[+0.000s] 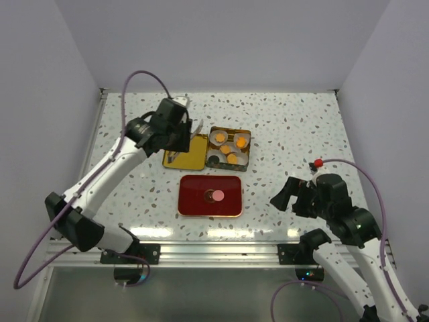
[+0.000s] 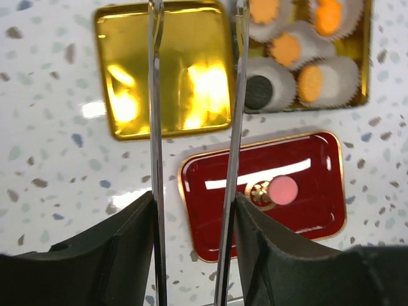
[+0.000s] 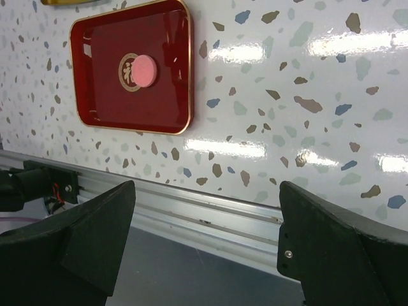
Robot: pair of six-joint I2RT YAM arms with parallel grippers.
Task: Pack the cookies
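A pink round cookie (image 2: 283,190) lies in the middle of a dark red rectangular tray (image 2: 319,159) on the white speckled bench (image 3: 306,95). Orange cookies (image 2: 287,48) and a dark brown cookie (image 2: 258,92) sit in white paper cups (image 2: 331,83) inside a gold tin (image 2: 364,64), just beside a shiny gold tray (image 2: 127,64). The left jaws hang above this gold tray, partly open and holding metal tongs. The right jaws are wide open and hold nothing.

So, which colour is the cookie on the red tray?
Pink cookie, clearest in left wrist view.
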